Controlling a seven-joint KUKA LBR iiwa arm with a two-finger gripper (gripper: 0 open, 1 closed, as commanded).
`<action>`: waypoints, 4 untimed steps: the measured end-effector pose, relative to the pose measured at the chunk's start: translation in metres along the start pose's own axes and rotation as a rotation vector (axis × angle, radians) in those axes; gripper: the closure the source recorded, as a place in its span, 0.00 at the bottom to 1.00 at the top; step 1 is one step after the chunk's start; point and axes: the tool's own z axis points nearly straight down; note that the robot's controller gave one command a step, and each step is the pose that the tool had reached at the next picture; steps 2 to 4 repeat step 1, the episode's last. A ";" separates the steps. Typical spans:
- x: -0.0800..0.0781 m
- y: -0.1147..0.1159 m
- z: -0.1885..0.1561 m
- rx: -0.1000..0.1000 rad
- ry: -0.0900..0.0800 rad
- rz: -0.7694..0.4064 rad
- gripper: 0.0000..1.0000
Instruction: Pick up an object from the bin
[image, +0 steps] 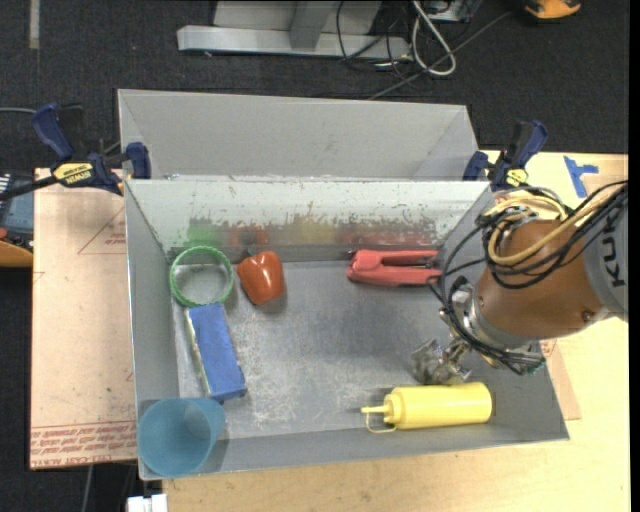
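Note:
My gripper (438, 366) hangs low at the bin's right side, just above the yellow squeeze bottle (438, 407), which lies on its side along the front wall with its nozzle pointing left. Nothing shows between the fingers. A pair of red-handled pliers (392, 268) lies by the back wall, up and to the left of the gripper.
On the left side lie a red bell pepper (262, 278), a green ring (201, 276), a blue rectangular block (216, 351) and a light-blue cup (179, 436) at the front left corner. The arm's orange cover and cables crowd the bin's right wall.

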 end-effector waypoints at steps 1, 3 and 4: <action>-0.003 -0.001 -0.019 0.002 -0.003 -0.001 1.00; -0.003 -0.001 -0.019 0.002 -0.003 -0.001 1.00; -0.003 -0.001 -0.019 0.002 -0.003 -0.001 1.00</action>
